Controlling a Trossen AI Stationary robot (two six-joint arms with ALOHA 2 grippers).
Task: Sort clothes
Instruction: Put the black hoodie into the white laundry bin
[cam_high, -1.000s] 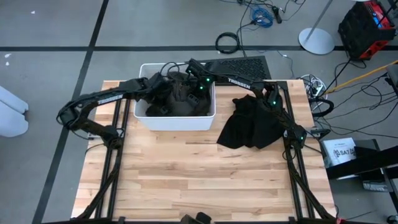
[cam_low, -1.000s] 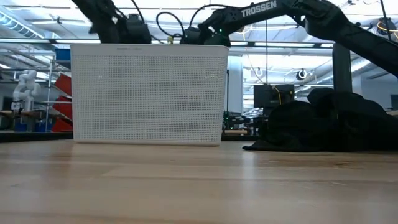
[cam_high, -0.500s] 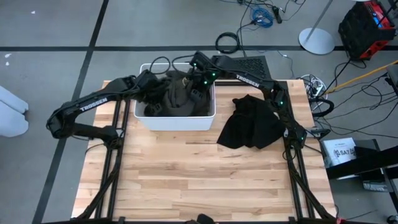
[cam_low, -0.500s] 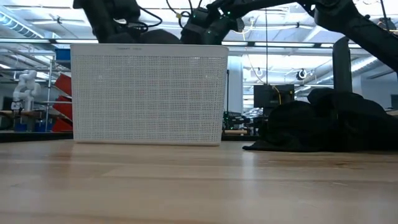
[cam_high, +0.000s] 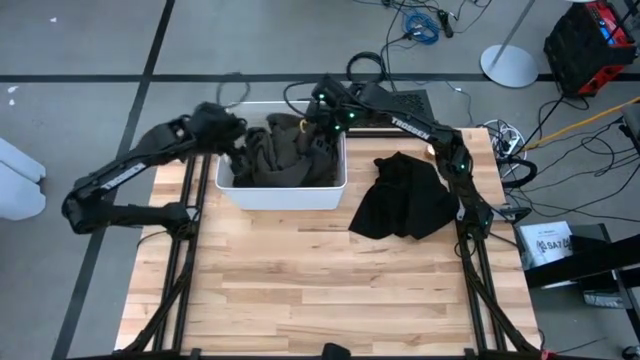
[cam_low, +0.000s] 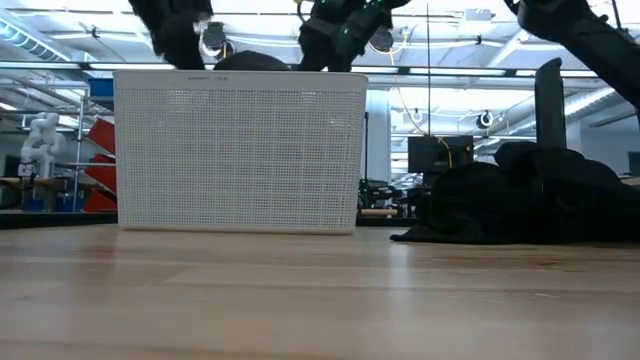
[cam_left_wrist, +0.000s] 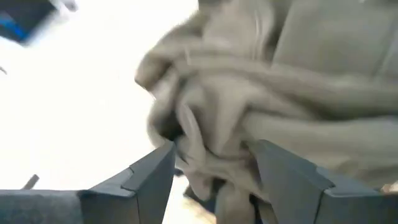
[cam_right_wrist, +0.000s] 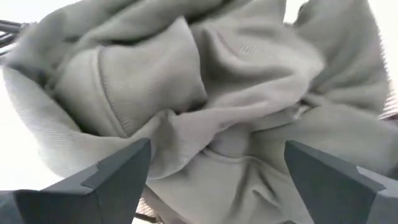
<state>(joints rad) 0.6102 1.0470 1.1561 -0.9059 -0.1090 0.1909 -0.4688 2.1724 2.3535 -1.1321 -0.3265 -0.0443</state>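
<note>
A dark olive garment lies heaped in the white bin at the table's far middle. Its top pokes above the bin's rim in the low view. My left gripper hangs open over the bin's left end, with the garment's folds below its fingers. My right gripper hangs open over the bin's far right corner, above the same garment. A black garment lies crumpled flat on the table, right of the bin. Other clothes are out of view.
The bin stands near the table's far edge, with the black garment close on its right. The whole near half of the wooden table is bare. A black mat and cables lie on the floor beyond the far edge.
Both grippers have risen out of the bin. Neither one has moved much sideways. The olive garment has stayed behind, heaped in the bin.
</note>
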